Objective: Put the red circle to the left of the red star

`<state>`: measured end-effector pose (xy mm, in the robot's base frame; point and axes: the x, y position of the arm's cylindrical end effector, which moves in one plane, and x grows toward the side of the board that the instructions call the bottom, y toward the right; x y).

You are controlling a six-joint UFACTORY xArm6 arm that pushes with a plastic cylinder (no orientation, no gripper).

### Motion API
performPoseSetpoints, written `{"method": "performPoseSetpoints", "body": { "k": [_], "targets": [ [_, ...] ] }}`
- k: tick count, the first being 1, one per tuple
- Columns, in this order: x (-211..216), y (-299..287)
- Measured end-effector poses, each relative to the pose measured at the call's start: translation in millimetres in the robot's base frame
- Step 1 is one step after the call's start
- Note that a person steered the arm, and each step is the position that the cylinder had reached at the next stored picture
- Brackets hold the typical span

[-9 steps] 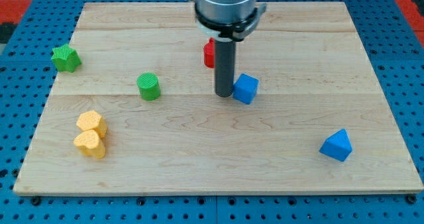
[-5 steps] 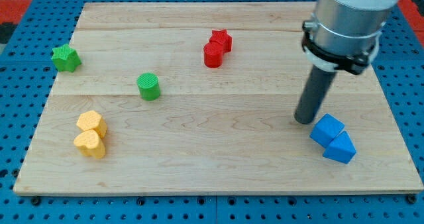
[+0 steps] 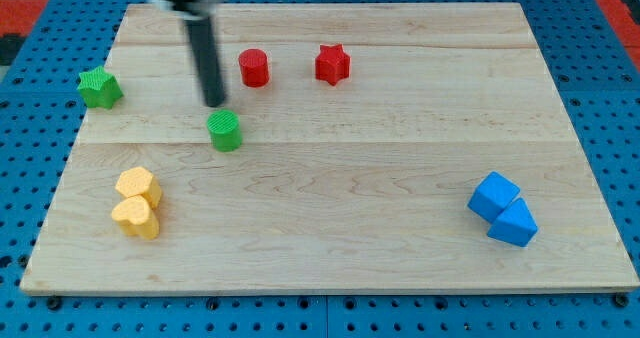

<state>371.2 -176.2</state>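
The red circle stands near the view's top, left of the red star, with a clear gap between them. My tip is down on the board, left of and a little below the red circle, apart from it. It sits just above the green circle.
A green star lies at the view's left edge of the wooden board. Two yellow blocks sit touching at the lower left. A blue cube and a blue triangle touch at the lower right.
The red circle has moved left, away from the red star it was touching. My tip has swung from the board's right side to the upper left. The blue blocks have stayed put.
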Motion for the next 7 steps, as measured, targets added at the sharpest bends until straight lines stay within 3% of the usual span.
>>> {"method": "performPoseSetpoints", "body": {
  "k": [1,2,5,6,7],
  "targets": [
    [-41.6,-20.3],
    [-39.9,57.9],
    [-39.6,141.9],
    [-41.7,87.1],
    [8.7,54.9]
  ]
}}
